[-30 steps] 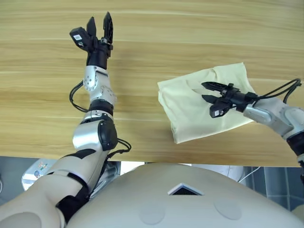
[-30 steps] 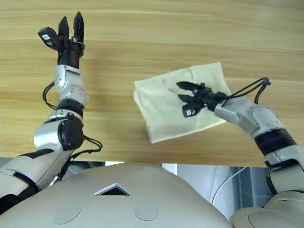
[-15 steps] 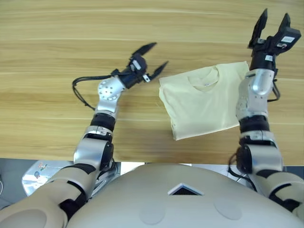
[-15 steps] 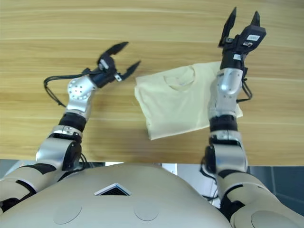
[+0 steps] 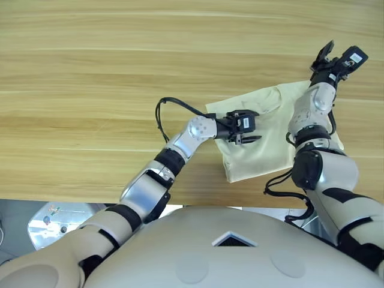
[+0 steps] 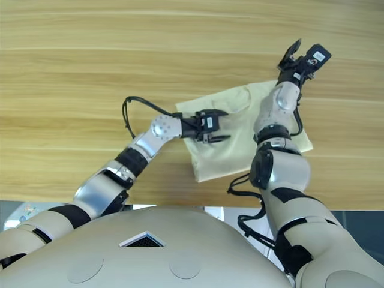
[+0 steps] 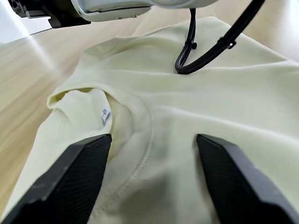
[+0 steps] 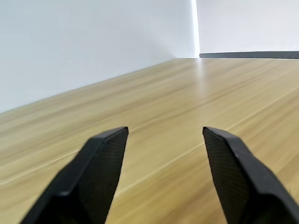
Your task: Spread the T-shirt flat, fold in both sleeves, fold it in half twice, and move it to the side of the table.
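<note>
1. On the counter (image 5: 90, 72), close to its near edge, we see the pale yellow T-shirt (image 5: 258, 159) lying folded
2. Over the T-shirt's left half hangs our left pincer (image 5: 252, 126), its fingers spread apart, the neckline just ahead of them
3. Beyond the T-shirt's far right corner our right pincer (image 8: 163, 135) points away over the counter, fingers likewise apart

Nothing can be read here. A small white tag (image 7: 105, 115) sewn inside the collar of the T-shirt (image 7: 210, 107) carries faint bluish marks, too small to make out. A white sticker (image 5: 356, 58) sits on the camera housing beside the right pincer (image 8: 164, 135), and a second sticker (image 5: 245, 122) on the housing beside the left pincer (image 5: 258, 125). The print on both is too small to tell.
</note>
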Robot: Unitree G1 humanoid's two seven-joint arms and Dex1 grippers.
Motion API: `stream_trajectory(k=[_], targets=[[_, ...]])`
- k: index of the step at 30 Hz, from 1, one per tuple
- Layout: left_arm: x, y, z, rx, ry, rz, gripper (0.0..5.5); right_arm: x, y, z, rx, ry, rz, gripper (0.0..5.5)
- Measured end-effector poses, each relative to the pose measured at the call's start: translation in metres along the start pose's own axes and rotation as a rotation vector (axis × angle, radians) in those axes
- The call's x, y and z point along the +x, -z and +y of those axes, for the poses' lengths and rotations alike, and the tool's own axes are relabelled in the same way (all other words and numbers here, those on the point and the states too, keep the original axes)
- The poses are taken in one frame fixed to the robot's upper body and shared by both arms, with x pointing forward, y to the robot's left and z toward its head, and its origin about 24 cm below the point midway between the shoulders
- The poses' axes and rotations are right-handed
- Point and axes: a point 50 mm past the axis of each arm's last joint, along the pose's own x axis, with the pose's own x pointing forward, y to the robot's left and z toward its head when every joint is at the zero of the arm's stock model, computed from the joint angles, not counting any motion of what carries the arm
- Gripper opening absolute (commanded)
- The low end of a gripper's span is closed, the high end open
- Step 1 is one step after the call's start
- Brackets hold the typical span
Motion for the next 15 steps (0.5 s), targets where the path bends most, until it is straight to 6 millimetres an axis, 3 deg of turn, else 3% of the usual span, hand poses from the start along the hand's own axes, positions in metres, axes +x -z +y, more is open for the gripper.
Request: stream_trajectory(k=[3,7,11,15], targets=[[-0.009,0.009,0.016,-0.08,-0.147,0.042,3.41,-0.002,0.002,0.003,0.029,0.006,-0.002,2.96],[-0.055,0.031,0.036,-0.148,-0.358,0.096,3.41,-0.001,-0.004,0.0,0.079,0.02,-0.041,2.96],[-0.087,0.045,0.023,-0.238,-0.542,0.093,3.41,0.0,-0.008,-0.007,0.113,0.04,-0.074,2.96],[-0.105,0.05,0.012,-0.322,-0.686,0.104,3.41,-0.003,-0.003,-0.027,0.122,0.1,-0.064,2.96]])
